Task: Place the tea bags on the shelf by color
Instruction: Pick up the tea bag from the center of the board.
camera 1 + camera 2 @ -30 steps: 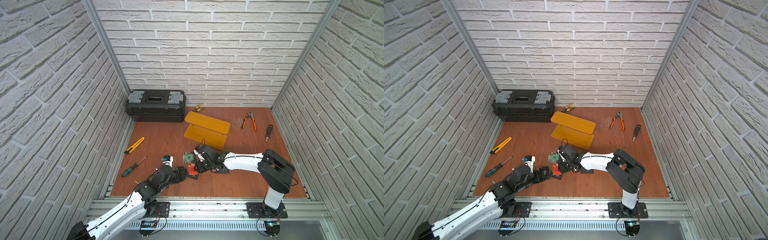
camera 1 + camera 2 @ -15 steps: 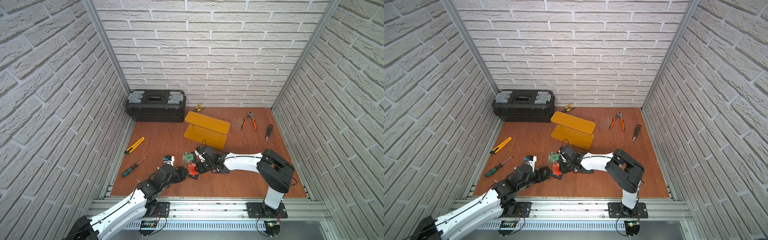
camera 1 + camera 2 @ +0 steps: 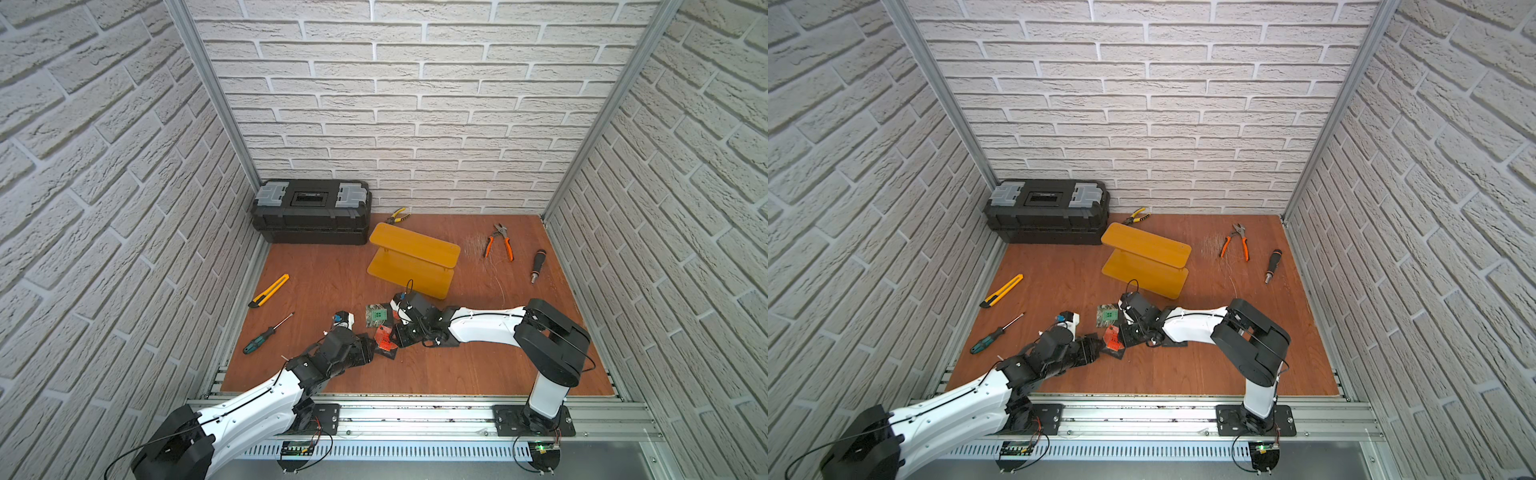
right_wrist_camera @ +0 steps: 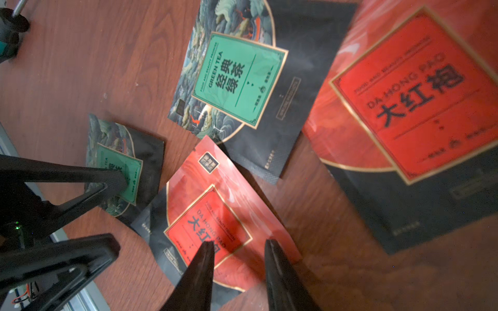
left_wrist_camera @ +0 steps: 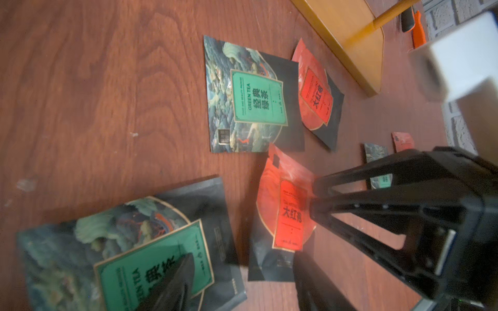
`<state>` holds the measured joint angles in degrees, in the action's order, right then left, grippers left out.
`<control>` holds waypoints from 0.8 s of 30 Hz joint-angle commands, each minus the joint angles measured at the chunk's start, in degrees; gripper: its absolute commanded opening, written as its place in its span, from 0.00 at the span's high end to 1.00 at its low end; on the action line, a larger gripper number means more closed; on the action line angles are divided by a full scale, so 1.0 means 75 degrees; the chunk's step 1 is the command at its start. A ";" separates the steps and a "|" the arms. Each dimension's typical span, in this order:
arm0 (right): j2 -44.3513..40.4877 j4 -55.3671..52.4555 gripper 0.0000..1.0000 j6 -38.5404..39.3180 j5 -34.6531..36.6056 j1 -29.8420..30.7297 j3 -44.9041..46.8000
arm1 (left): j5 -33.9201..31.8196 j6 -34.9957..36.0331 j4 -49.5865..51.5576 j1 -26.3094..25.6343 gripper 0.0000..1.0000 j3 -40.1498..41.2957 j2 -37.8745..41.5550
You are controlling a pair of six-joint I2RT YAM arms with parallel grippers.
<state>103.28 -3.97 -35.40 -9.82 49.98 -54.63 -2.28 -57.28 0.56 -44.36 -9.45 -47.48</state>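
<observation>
Left hand (image 4: 118, 214) meets right hand (image 4: 239, 250)
Left wide by a green tea bag (image 4: 113, 159); right narrow over a red tea bag (image 4: 204, 215).

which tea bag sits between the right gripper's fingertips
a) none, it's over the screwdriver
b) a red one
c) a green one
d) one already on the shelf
b: in the right wrist view the right gripper straddles a red tea bag labelled da hong pao, while the green tea bags lie off to the side of it.
</observation>
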 commanded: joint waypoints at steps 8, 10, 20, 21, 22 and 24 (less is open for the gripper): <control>-0.0014 -0.0210 0.64 -0.0070 0.0074 -0.0104 0.0303 | -0.0173 -0.0593 -0.0978 -0.0314 0.37 0.0001 -0.0712; -0.0021 -0.0198 0.64 -0.0070 0.0073 -0.0113 0.0322 | -0.0149 -0.0655 -0.1085 -0.0320 0.39 0.0006 -0.0835; 0.0010 -0.0093 0.65 -0.0091 0.0013 -0.0148 0.0385 | -0.0103 -0.0905 -0.1201 -0.0367 0.49 -0.0037 -0.1101; 0.0010 -0.0084 0.64 -0.0097 0.0000 -0.0148 0.0385 | -0.0093 -0.0923 -0.1200 -0.0367 0.49 -0.0041 -0.1110; 0.0021 -0.0081 0.65 -0.0097 0.0008 -0.0153 0.0393 | -0.0089 -0.0945 -0.1217 -0.0367 0.49 -0.0031 -0.1121; 0.0022 -0.0072 0.65 -0.0108 -0.0003 -0.0160 0.0393 | -0.0072 -0.0990 -0.1234 -0.0367 0.50 -0.0022 -0.1148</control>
<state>103.18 -2.00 -35.62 -10.79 49.28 -53.67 -2.74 -63.75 -8.45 -46.70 -9.47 -55.51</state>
